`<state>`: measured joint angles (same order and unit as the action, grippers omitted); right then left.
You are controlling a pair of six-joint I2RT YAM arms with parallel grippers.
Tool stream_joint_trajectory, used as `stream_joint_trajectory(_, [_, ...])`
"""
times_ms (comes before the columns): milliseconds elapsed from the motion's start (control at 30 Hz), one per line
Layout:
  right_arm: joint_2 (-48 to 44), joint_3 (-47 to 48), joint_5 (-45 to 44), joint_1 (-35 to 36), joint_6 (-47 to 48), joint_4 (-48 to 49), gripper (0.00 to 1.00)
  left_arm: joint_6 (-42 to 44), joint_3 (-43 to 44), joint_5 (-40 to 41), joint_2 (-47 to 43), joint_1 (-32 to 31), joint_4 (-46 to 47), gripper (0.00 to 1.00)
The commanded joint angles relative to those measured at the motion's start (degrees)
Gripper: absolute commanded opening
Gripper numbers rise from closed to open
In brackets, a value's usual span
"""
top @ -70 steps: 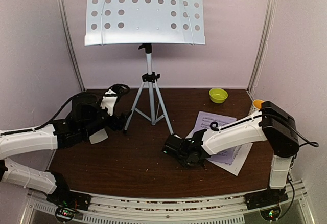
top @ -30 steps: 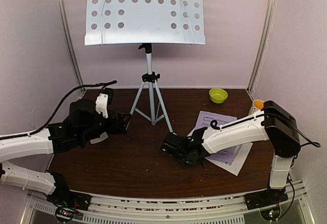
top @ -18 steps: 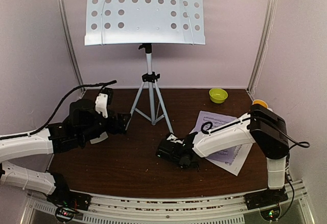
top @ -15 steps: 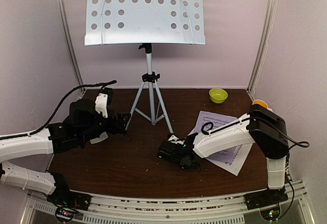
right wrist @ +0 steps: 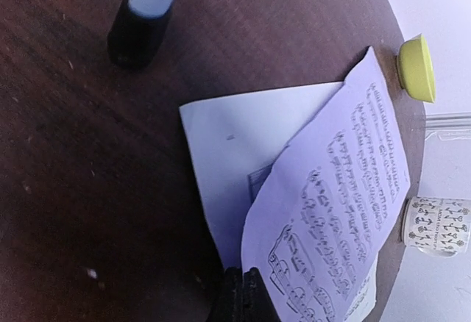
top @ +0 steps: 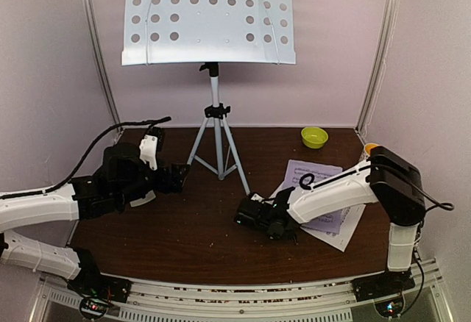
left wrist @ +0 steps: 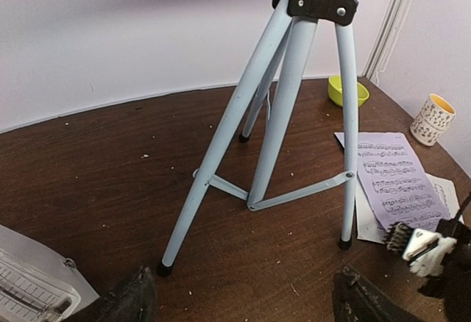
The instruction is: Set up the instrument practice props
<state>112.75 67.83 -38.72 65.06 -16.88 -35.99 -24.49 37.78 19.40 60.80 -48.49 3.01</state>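
The pale perforated music stand (top: 210,20) rises at the back on its silver tripod (top: 215,145) (left wrist: 283,116). Two sheet-music pages (top: 327,193) (right wrist: 346,190) lie overlapped at the right, the printed one on top. My right gripper (top: 282,228) (right wrist: 243,292) sits low at their near-left corner, shut with the top page's edge running into its fingertips; that edge curls up over the lower page. My left gripper (top: 175,176) (left wrist: 246,307) is open, left of the tripod's front foot, with nothing between its fingers. A pale-grey metronome (top: 143,198) (left wrist: 33,289) lies mostly hidden beneath the left arm.
A small yellow-green bowl (top: 314,137) (right wrist: 416,68) sits at the back right and a patterned white mug (top: 370,149) (right wrist: 434,226) by the right wall. Tripod feet (left wrist: 165,267) spread over the middle of the brown table (top: 184,241). Walls close in on three sides.
The right gripper has closed from half open to shut at the pages' corner and shifted slightly right. The left arm has barely moved and stays open.
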Motion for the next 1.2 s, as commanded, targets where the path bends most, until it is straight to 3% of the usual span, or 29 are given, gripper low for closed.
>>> stream_joint_trajectory(0, [-13.67, -1.2, 1.36, 0.06, 0.86, -0.03, 0.0, -1.88, 2.03, 1.72, -1.1, -0.12, -0.3, 0.86])
stream_joint_trajectory(267, [-25.1, 0.8, 7.21, 1.17, 6.01, 1.54, 0.0, -9.44, 5.72, 3.97, 0.75, -0.11, -8.07, 0.9])
stream_joint_trajectory(567, [-16.49, 4.32, 11.55, 11.77, 7.46, 8.45, 0.0, -16.17, 4.37, -7.72, 5.83, -0.12, -7.75, 0.89])
stream_joint_trajectory(733, [-10.11, 5.0, 11.6, 15.89, 7.25, 12.07, 0.0, -19.78, 2.02, -16.73, 12.45, -0.14, -3.19, 0.93])
stream_joint_trajectory(867, [-8.37, 3.96, 12.13, 17.03, 7.19, 14.76, 0.0, -22.91, -0.91, -23.74, 19.26, -0.39, 5.5, 0.94])
stream_joint_trajectory(1167, [-7.98, 0.2, 14.19, 17.8, 8.22, 19.32, 0.0, -23.43, 0.16, -25.5, 30.27, -4.33, 14.95, 0.94])
